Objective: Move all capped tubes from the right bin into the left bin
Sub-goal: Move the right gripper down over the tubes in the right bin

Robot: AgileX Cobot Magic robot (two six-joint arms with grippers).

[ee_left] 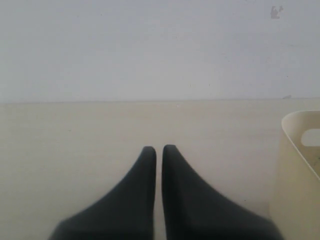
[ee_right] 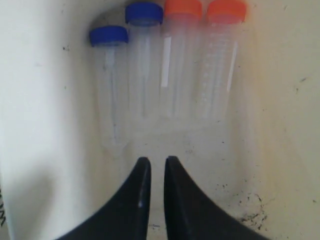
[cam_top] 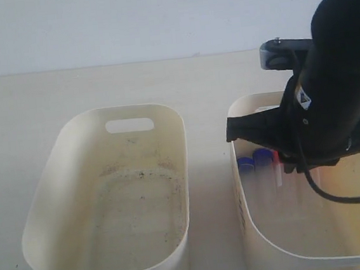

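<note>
Four capped tubes lie side by side on the floor of the right bin (ee_right: 285, 115): two with blue caps (ee_right: 108, 35) (ee_right: 144, 13) and two with orange-red caps (ee_right: 183, 8) (ee_right: 226, 11). My right gripper (ee_right: 157, 160) hovers just short of their tail ends, slightly open, with nothing between its fingers. In the exterior view my right arm (cam_top: 329, 95) hangs over the right bin (cam_top: 253, 230), and the blue caps (cam_top: 245, 163) (cam_top: 262, 156) peek out beneath it. The left bin (cam_top: 41, 218) holds no tubes. My left gripper (ee_left: 159, 148) is shut over bare table.
The two bins stand side by side with a narrow strip of table (cam_top: 211, 189) between them. A cream bin's end with a slot handle (ee_left: 300, 165) shows at the edge of the left wrist view. Dark specks (ee_right: 250, 212) mark the right bin's floor.
</note>
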